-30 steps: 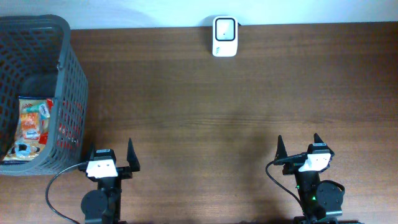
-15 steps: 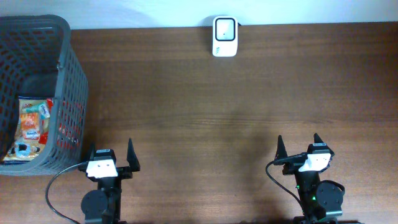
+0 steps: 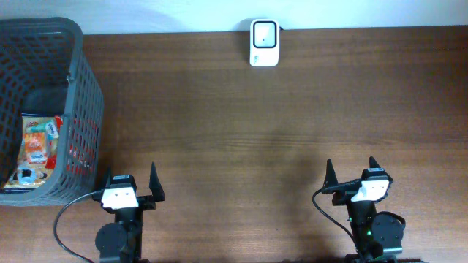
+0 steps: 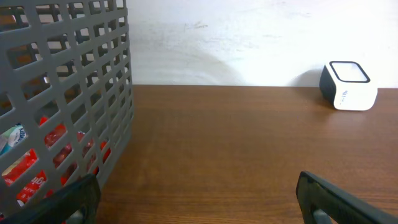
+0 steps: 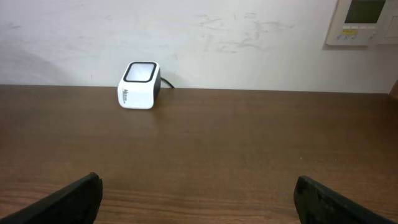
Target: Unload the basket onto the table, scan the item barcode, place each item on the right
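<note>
A dark brown wooden counter (image 3: pixel 219 109) fills the overhead view, with a pale wall (image 4: pixel 249 37) along its far edge. At the left end stands a tall grey plastic lattice basket (image 3: pixel 86 95), upright, its near wall close to the left arm. Inside it, flat on the bottom, lie several orange, red, blue and white printed snack packets (image 3: pixel 36 150). In the left wrist view they show as red and white patches through the basket's holes. No barcode can be made out on them from any view. A dark shape lies beyond the packets in the basket, but what it is cannot be told. A small white box-shaped barcode scanner with a dark square window on top (image 3: pixel 264 33) sits at the far edge of the counter, close against the wall and about midway along it. It is well apart from the basket and from both arms. The left claw (image 3: pixel 131 177) is at the near edge, just right of the basket's near corner, with its two black fingers spread wide apart and nothing between them. The right claw (image 3: pixel 351 169) is at the near edge further right, likewise spread wide and holding nothing. Both point toward the far wall. A thin black cable (image 3: pixel 64 219) loops from the left arm's base. In the right wrist view a pale control panel (image 5: pixel 364 22) hangs on the wall at upper right.
</note>
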Robot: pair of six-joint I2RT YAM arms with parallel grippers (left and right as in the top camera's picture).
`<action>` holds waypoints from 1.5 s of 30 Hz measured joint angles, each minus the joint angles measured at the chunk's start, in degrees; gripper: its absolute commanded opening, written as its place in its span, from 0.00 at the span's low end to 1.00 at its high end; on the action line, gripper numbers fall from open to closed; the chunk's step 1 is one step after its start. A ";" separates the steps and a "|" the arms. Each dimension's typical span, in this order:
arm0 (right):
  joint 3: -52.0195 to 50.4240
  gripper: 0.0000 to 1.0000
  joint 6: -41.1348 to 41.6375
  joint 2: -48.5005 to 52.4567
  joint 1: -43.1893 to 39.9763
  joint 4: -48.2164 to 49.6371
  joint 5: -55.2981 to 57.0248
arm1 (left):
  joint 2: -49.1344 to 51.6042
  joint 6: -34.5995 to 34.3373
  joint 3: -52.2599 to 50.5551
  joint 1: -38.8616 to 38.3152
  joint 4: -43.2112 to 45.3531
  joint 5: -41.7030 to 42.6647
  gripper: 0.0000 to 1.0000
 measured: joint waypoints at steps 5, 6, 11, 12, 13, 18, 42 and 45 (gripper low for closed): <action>0.00 0.98 -0.04 0.00 0.00 0.00 0.00 | 0.00 0.00 0.00 0.00 0.00 0.00 0.99; 0.00 0.98 -0.02 0.00 0.00 0.00 0.00 | 0.00 0.00 0.00 0.00 0.00 0.00 0.99; 0.00 0.98 0.00 0.00 0.00 0.00 0.00 | 0.00 -0.02 0.00 0.00 0.00 0.00 0.99; 0.00 0.98 -0.02 0.00 0.00 0.00 0.00 | 0.00 0.00 0.00 0.00 0.00 0.00 0.99; 0.00 0.98 -0.04 0.00 0.00 0.00 0.00 | 0.00 0.00 0.00 0.00 0.00 0.00 0.99; 0.00 0.98 -0.04 0.00 0.00 0.00 0.00 | 0.00 0.00 0.00 0.00 0.00 0.00 0.99; 0.00 0.98 0.00 0.00 0.00 0.00 0.02 | 0.00 -0.07 -0.04 0.04 22.91 17.84 0.99; 0.00 0.98 -0.04 0.00 0.00 0.02 0.02 | 0.00 0.00 0.26 0.04 23.71 19.69 0.99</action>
